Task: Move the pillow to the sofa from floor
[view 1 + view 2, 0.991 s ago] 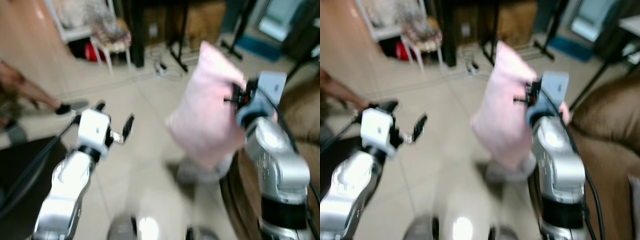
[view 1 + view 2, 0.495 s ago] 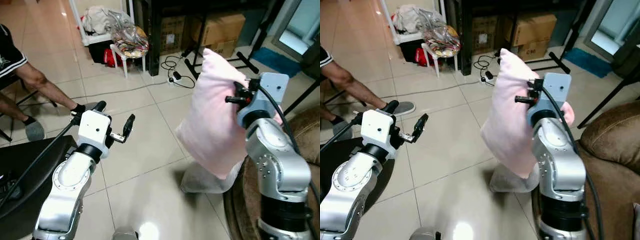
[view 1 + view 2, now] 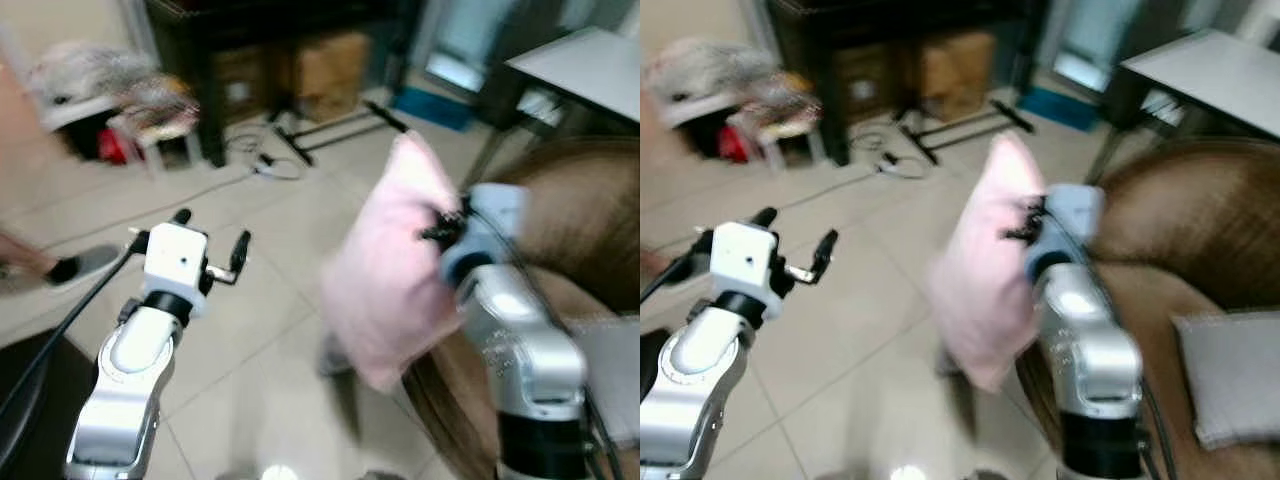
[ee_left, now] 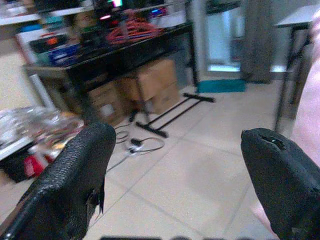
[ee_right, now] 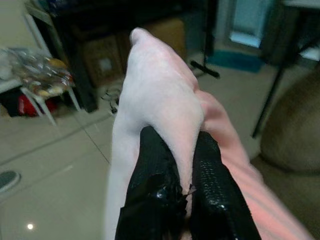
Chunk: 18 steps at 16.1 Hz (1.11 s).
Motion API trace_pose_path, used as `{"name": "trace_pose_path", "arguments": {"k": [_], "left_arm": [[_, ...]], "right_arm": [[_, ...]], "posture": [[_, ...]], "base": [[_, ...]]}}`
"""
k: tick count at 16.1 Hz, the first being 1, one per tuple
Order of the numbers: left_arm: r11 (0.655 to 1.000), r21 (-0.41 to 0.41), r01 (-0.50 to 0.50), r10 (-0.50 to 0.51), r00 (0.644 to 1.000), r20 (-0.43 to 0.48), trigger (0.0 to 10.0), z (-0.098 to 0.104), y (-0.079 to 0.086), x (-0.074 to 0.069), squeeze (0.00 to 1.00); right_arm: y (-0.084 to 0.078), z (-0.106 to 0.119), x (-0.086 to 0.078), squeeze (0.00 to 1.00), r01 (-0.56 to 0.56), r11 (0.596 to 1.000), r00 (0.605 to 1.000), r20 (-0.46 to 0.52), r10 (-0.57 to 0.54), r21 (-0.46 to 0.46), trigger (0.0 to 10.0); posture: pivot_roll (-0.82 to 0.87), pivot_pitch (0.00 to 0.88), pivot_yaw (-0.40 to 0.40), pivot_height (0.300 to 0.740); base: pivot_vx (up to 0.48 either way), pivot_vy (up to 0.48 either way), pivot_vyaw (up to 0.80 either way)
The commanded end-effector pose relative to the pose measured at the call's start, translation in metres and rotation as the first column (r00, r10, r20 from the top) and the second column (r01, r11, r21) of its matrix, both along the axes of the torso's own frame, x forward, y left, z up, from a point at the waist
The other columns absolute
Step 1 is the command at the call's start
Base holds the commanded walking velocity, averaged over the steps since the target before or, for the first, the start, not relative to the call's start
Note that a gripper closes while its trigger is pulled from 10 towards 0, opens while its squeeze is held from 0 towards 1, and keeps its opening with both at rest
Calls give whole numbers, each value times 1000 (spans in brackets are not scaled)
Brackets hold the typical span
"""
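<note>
A pale pink pillow (image 3: 392, 268) hangs in the air over the tiled floor, just left of the brown sofa (image 3: 585, 225). My right gripper (image 5: 182, 170) is shut on the pillow (image 5: 160, 105), its black fingers (image 5: 150, 175) pinching a fold of the fabric. The right arm (image 3: 510, 330) stands against the sofa's arm. My left gripper (image 3: 210, 228) is held out over the floor to the left, open with nothing between its fingers (image 4: 75, 170).
A grey cushion (image 3: 1230, 375) lies on the sofa seat. A black desk with cardboard boxes (image 3: 320, 60) and stand legs with cables (image 3: 275, 160) lie ahead. A small white stool (image 3: 150, 125) with clutter stands at the left. A grey table (image 3: 585, 70) is behind the sofa.
The whole view has swung to the right, so the sofa now shows much more and the seated person has almost left the picture. The pillow stays pinched in my right gripper.
</note>
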<state>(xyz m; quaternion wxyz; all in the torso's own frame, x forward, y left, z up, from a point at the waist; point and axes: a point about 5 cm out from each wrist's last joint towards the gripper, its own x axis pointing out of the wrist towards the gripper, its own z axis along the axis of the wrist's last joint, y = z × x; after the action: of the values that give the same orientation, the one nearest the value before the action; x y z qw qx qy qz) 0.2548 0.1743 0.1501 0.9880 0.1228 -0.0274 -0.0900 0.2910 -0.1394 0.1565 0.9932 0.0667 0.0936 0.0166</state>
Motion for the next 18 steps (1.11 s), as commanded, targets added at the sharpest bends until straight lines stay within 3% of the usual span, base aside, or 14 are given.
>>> {"name": "trace_pose_path", "arguments": {"k": [1,9,18], "left_arm": [[1000,12,-8,8,1000,13,10000,2,-1,1,0],[1000,-17,-14,15,999,37,10000,7,3,2,0],[1000,-15,-12,13,1000,24,10000,5,3,1,0]], "right_arm": [[-9,7,0,0,32,999,998,47,-31,-9,10000],[0,3,-1,0,-15,1000,999,43,16,-14,10000],[5,1,1,0,-38,999,998,45,39,-37,10000]], "posture": [[31,0,-27,740],[32,0,-18,740],[40,0,-23,740]], "base": [[0,0,-788],[37,0,-780],[324,0,0]]}}
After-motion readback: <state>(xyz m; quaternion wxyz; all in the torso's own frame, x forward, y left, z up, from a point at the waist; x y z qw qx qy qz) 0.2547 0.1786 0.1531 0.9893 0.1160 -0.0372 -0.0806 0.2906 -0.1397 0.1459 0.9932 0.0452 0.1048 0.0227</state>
